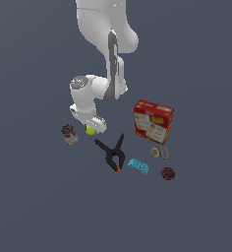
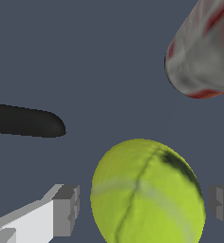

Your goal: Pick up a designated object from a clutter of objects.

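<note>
The yellow-green tennis-like ball [image 1: 90, 130] lies on the dark floor, between the small can [image 1: 69, 134] and the black spring clamp [image 1: 113, 153]. My gripper [image 1: 92, 126] is lowered over the ball. In the wrist view the ball [image 2: 147, 190] fills the space between my two fingers [image 2: 66, 209], with a thin gap showing on each side. My gripper [image 2: 144, 207] is open around it. The can [image 2: 204, 47] and one clamp handle [image 2: 26, 121] show close by in the wrist view.
A red-and-yellow box [image 1: 153, 121] stands toward the exterior view's right. Yellow-handled scissors, a cyan toy brick [image 1: 138, 167] and a dark red berry [image 1: 168, 173] lie below it.
</note>
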Controlling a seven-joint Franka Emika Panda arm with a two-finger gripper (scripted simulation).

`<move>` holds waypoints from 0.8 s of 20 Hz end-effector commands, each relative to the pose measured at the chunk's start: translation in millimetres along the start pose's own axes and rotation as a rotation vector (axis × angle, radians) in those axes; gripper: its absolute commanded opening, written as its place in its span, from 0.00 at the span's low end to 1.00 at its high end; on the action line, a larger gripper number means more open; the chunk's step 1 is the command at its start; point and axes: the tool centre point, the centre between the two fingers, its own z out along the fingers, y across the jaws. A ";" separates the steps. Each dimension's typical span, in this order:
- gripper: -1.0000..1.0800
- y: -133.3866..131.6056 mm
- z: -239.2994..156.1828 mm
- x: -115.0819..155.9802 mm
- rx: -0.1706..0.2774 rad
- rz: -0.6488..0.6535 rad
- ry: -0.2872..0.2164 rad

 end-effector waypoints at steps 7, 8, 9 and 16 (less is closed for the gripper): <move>0.00 -0.1 5.2 1.0 0.001 0.000 0.001; 0.00 -0.1 5.2 1.0 0.001 0.000 0.001; 0.00 -0.1 5.2 1.0 0.001 0.000 0.001; 0.00 -0.3 5.0 0.7 0.001 0.000 0.001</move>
